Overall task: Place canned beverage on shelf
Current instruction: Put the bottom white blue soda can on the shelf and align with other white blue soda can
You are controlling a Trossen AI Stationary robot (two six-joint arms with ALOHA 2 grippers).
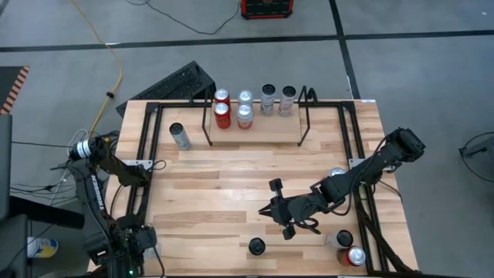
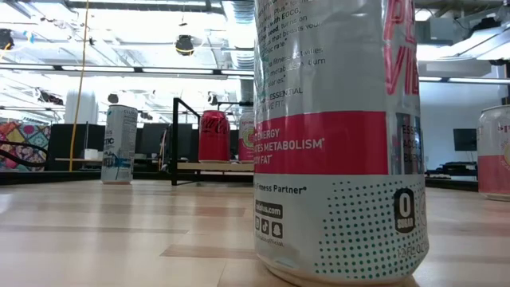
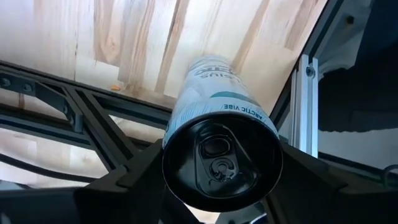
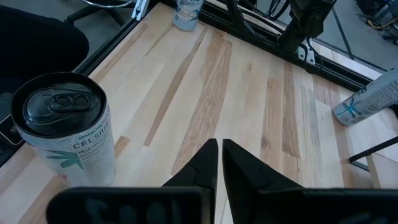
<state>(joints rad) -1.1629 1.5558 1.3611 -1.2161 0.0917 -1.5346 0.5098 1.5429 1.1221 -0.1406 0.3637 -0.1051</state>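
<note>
A white-and-teal can (image 3: 211, 106) with a black lid stands near the table's near left corner, also seen as a can (image 4: 186, 12) in the right wrist view. My left gripper (image 1: 137, 241) points down over it, one finger on either side of its top. The shelf (image 1: 255, 127), a low black wire rack at the far edge, carries several cans, among them a red can (image 1: 222, 116). Another white can (image 1: 179, 136) stands upright left of the shelf. My right gripper (image 1: 268, 212) hovers shut over the table's middle, holding nothing. My left gripper takes the can by its upper wall just below the rim (image 3: 177, 134). The wall sits between the two fingers (image 3: 140, 180), which come from above and point down. The can is upright, and its base (image 4: 185, 26) appears to rest on the wood beside the black rail.
Black tubular rails (image 1: 143, 139) frame the table on the left, right and far sides. A black-lidded can (image 1: 256, 247) stands at the near edge and a red-topped can (image 1: 356, 256) at the near right. A pink-banded can (image 2: 335, 135) fills the low view.
</note>
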